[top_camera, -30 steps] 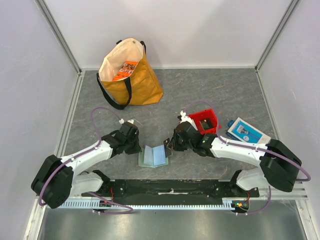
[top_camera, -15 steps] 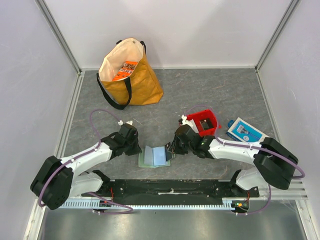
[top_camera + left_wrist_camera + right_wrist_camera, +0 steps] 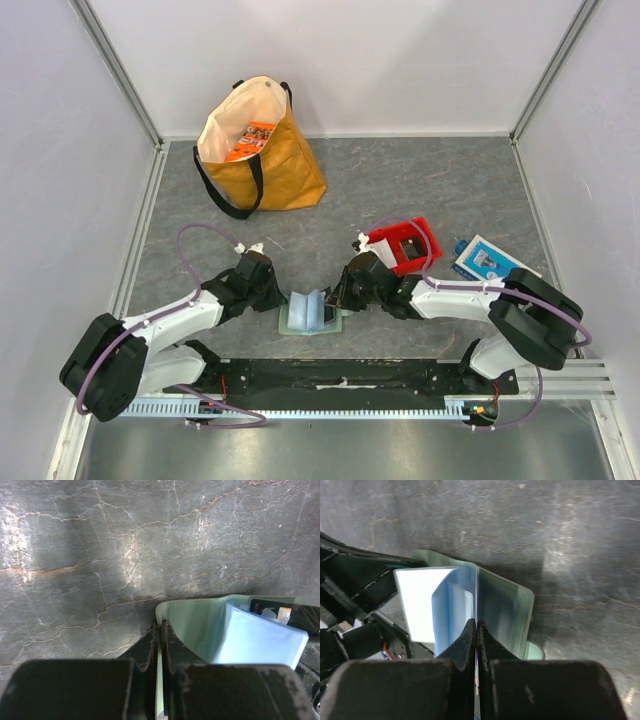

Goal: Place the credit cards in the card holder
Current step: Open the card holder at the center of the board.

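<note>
Black metal plate (image 3: 340, 378) runs along the near edge of the grey stone-patterned table (image 3: 420, 180), carrying both arm bases. Just beyond it, at the centre, lies the pale-green square folding card holder (image 3: 298, 320), its two covers flat on the table. The left gripper (image 3: 160, 629) comes in from the left and is clenched on the edge of the holder's left cover, the green material pinched between its black fingers. The right gripper (image 3: 476, 628) reaches in from the right, its fingers pressed together on something thin seen edge-on at the right cover; whether it is a leaf of the holder or a card, and if a card whether it has entered a pocket, I cannot tell. Between the covers stands a light blue rectangular leaf (image 3: 255, 642), tilted up from the fold.

Farther back on the right sits a small red plastic bin (image 3: 408, 243), close behind the right wrist, and to its right a blue-and-white printed box (image 3: 490, 262) lies flat. At the far left stands a mustard-yellow tote bag (image 3: 280, 170) with black handles, open, something orange (image 3: 252, 140) showing inside.
</note>
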Controlling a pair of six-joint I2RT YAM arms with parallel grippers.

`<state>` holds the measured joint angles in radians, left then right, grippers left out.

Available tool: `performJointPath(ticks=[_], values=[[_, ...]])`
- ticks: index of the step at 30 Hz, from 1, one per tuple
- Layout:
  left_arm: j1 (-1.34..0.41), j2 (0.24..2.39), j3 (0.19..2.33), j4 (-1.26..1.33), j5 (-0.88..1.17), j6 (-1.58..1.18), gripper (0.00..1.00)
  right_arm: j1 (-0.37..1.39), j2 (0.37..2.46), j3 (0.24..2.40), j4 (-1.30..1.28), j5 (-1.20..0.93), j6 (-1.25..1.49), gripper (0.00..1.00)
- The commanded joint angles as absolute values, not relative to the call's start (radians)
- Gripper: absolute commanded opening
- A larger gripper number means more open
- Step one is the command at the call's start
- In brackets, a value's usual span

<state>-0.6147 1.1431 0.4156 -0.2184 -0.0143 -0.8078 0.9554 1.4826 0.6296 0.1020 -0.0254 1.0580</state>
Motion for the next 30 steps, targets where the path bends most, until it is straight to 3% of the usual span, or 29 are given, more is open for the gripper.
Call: performJointPath(ticks=[1,9,18,30], values=[[-0.615,1.160,0.364,-0.193,-0.015,-0.856,0.02,0.971,1.499,0.653,0.247,-0.101,1.063,0.00],[-0.618,1.172,0.339,-0.130,-0.014,-0.882,0.02,1.000,1.554,0.712,0.267,-0.126,1.028,0.00],[-0.615,1.140,0.308,-0.133,-0.035,-0.884,0.02,0.967,1.437,0.638,0.167,-0.006,0.977,0.00],[-0.617,1.149,0.298,-0.107,-0.026,-0.888,0.02,0.943,1.543,0.474,0.458,-0.100,1.035,0.00]])
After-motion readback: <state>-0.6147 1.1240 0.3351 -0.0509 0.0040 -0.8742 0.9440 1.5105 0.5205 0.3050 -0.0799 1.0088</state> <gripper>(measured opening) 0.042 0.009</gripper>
